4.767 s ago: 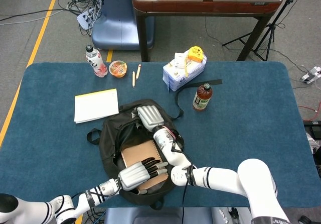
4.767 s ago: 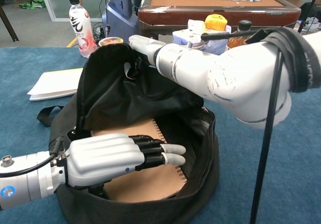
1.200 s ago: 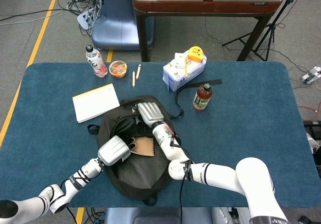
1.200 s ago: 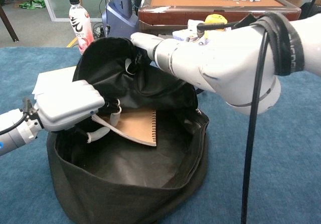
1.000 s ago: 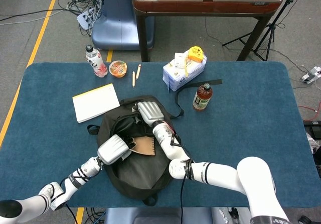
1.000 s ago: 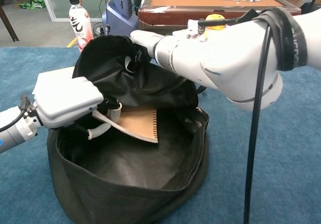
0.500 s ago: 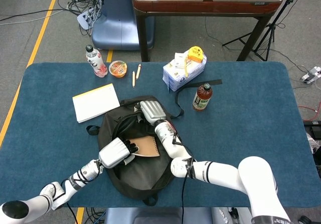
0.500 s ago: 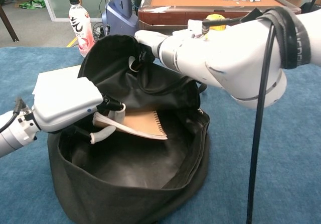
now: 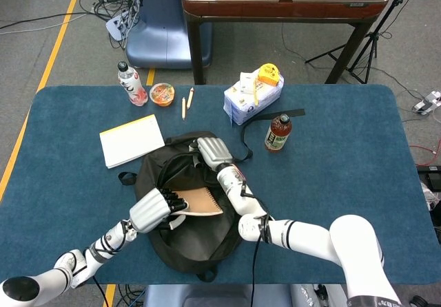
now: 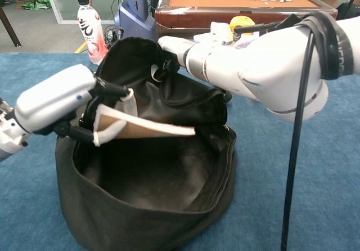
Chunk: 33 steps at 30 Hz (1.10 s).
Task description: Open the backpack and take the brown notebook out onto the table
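Your left hand (image 10: 56,102) gripped the brown notebook (image 9: 200,201) by its near edge, fingers (image 10: 109,128) wrapped over and under the cover. The notebook was lifted off the bottom of the black backpack (image 10: 146,206) and lay nearly level across the open mouth, still within the rim, its far end reaching away from your fingers toward the bag's right wall. In the head view its plain tan cover showed, with a dark spiral binding along the edge farthest from your fingers; in the chest view it appeared edge-on as a thin pale-edged slab.

Your right hand (image 9: 212,151) held the backpack's upper flap (image 10: 138,57), fingers closed on the fabric at the far rim, keeping the opening wide. A white notepad (image 9: 131,140) lay on the blue table (image 9: 344,135) beyond your left hand, apart from the bag.
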Motion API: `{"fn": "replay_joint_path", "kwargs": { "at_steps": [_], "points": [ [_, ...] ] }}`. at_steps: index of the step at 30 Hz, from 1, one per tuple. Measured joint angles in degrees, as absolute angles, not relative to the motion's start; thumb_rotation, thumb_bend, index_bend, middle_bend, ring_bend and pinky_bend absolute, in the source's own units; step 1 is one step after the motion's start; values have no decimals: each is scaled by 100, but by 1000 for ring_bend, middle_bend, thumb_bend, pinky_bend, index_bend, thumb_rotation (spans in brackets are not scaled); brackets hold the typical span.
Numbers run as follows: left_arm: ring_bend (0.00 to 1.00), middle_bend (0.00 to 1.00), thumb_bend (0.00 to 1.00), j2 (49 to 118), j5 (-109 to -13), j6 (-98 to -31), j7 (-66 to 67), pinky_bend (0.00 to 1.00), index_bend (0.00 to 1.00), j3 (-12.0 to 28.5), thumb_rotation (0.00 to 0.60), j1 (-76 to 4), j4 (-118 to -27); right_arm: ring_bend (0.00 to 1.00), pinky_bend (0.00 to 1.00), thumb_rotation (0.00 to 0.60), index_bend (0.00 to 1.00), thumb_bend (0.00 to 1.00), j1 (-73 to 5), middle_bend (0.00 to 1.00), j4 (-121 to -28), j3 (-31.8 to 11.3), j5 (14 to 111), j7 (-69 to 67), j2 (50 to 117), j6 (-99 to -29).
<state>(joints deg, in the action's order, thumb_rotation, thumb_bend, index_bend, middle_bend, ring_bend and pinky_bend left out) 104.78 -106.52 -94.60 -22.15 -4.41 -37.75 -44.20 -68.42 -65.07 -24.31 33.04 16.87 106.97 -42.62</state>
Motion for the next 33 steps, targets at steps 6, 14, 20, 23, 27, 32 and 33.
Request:
{"fn": "replay_joint_path", "kwargs": {
  "at_steps": [6, 14, 20, 23, 27, 32, 33],
  "points": [
    [678, 775, 465, 10376, -10506, -9850, -2705, 757, 735, -162, 600, -3774, -4650, 341, 405, 600, 636, 738, -6790, 412, -6541, -2419, 3384, 1569, 10644, -4207],
    [706, 788, 465, 10272, -10222, -10034, -3192, 804, 736, 172, 600, -3791, -4653, 340, 405, 600, 636, 738, -6678, 412, -6735, -2373, 3523, 1425, 10504, -4188],
    [719, 797, 465, 10126, -10062, -10158, -3493, 818, 737, 378, 600, -3806, -4734, 341, 406, 600, 636, 738, -6566, 413, -6877, -2294, 3696, 1270, 10392, -4130],
    [720, 797, 465, 10030, -10004, -10215, -3532, 821, 737, 465, 600, -3811, -4837, 341, 405, 600, 636, 738, -6512, 412, -6919, -2271, 3767, 1177, 10354, -4112],
    [722, 798, 465, 9863, -9945, -10242, -3555, 823, 737, 547, 600, -3808, -5000, 343, 406, 600, 630, 738, -6428, 411, -6979, -2230, 3888, 1048, 10277, -4077],
    [722, 798, 465, 9633, -9854, -10234, -3604, 823, 737, 642, 600, -3791, -5214, 324, 406, 600, 595, 720, -6335, 386, -7126, -2165, 4066, 889, 10128, -3934],
    [722, 798, 465, 9573, -9830, -10234, -3607, 823, 737, 672, 600, -3786, -5280, 313, 406, 600, 585, 694, -6317, 378, -7157, -2157, 4113, 849, 10095, -3906]
  ]
}}
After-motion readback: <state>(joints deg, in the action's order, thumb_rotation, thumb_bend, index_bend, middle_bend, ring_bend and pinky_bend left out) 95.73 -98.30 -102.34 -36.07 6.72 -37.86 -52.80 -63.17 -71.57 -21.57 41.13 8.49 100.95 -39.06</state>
